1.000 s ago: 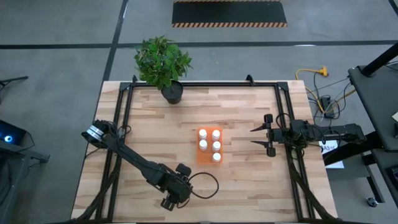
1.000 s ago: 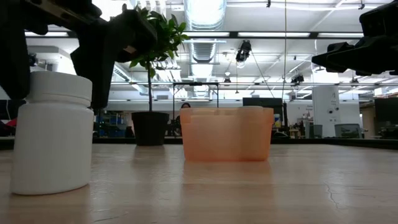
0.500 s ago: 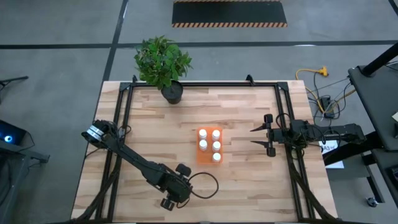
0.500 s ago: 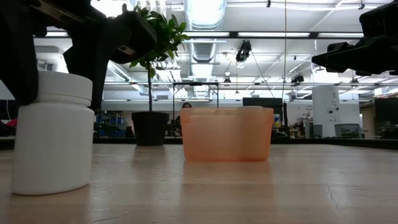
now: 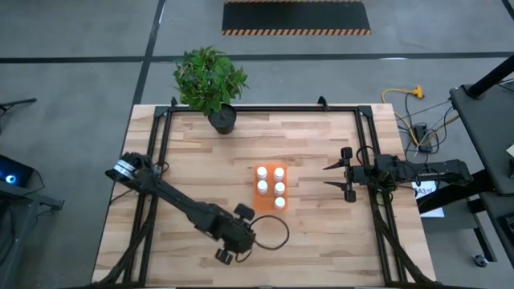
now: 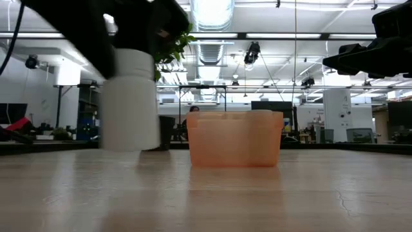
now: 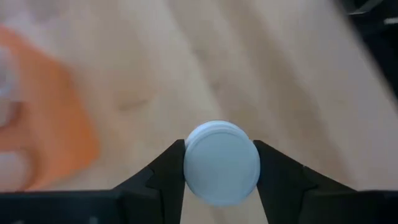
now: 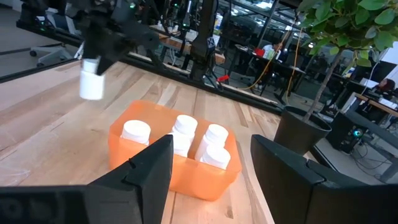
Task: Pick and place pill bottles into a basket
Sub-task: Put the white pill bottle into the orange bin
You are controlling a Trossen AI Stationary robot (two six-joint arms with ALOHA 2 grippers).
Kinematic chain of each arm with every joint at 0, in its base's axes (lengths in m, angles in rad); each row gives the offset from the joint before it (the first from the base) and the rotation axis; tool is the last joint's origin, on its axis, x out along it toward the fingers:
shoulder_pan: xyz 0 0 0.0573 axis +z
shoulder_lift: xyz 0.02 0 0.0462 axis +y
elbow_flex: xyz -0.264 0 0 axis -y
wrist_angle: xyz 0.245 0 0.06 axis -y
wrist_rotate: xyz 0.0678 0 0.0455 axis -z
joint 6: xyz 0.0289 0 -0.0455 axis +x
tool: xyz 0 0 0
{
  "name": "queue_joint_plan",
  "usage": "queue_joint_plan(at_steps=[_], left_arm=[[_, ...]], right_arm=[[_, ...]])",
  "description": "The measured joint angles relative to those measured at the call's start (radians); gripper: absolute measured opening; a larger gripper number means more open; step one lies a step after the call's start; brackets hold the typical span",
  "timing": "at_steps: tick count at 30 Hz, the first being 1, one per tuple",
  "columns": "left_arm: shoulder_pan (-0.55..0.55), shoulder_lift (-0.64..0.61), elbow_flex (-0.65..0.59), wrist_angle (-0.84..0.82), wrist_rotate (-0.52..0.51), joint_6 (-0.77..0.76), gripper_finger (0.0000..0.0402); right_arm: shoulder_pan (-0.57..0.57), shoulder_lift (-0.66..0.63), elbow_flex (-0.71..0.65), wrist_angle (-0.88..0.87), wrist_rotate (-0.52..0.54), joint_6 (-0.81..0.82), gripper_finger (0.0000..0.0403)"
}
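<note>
Pill bottle [image 7: 222, 163] pinched at its cap between the fingers of the left claw [image 5: 234, 246], lifted clear of the surface [image 5: 321, 233], near the basket's front end. Basket [image 5: 261, 199] mid-surface, orange, five white bottles [image 8: 176, 137] standing inside. Right claw [image 5: 338, 177] hovers right of the basket, fingers spread, holding nothing. Potted plant [image 5: 210, 83] at the far edge.
</note>
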Motion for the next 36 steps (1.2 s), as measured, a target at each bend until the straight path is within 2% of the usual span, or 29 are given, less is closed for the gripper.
queue_joint_plan(at_steps=[3, 14, 19, 25, 36], left_arm=[[0.042, 0.0, 0.023, -0.029, -0.045, 0.033, 0.0143], [0.158, -0.004, 0.124, -0.05, -0.05, 0.159, 0.0143], [0.182, -0.006, 0.171, -0.12, -0.076, 0.166, 0.0143], [0.218, -0.013, 0.169, -0.135, -0.1, 0.165, 0.0143], [0.284, 0.001, 0.114, -0.109, -0.077, 0.164, 0.0143]], right_arm=[[0.0, 0.0, 0.0, 0.0, 0.0, 0.0, 0.0206], [0.0, 0.0, 0.0, 0.0, 0.0, 0.0, 0.0206], [0.0, 0.001, 0.0, 0.0, 0.0, 0.0, 0.0206], [0.0, 0.001, 0.0, 0.0, 0.0, 0.0, 0.0206], [0.0, 0.001, 0.0, 0.0, 0.0, 0.0, 0.0206]])
